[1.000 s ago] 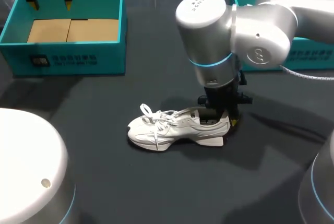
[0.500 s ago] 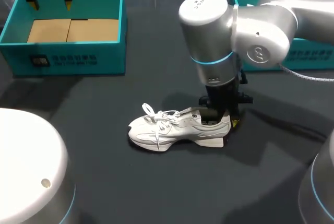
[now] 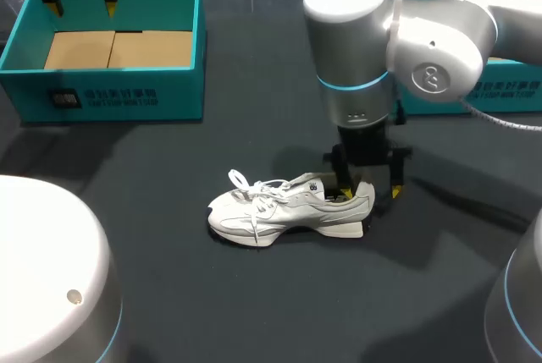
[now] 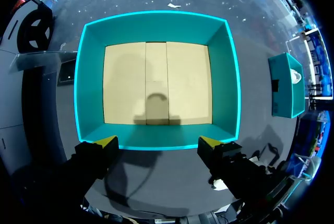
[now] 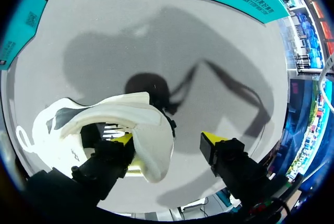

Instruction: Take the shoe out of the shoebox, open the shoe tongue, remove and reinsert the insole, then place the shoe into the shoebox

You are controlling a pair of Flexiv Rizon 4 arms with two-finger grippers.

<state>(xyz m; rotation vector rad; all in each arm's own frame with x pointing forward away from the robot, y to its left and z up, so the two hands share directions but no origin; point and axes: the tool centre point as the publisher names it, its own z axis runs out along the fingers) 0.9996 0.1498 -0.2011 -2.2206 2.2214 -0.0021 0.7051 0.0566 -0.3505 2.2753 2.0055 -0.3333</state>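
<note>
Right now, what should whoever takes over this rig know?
Left pincer: open, empty, above the shoebox.
Right pincer: open, straddling the heel of the shoe, one finger inside the opening, the other behind the heel.
The shoe stands on its sole on the table, so taking it out is done.
Tongue and insole steps: cannot tell.
Remaining for certain: put the shoe back into the shoebox.
</note>
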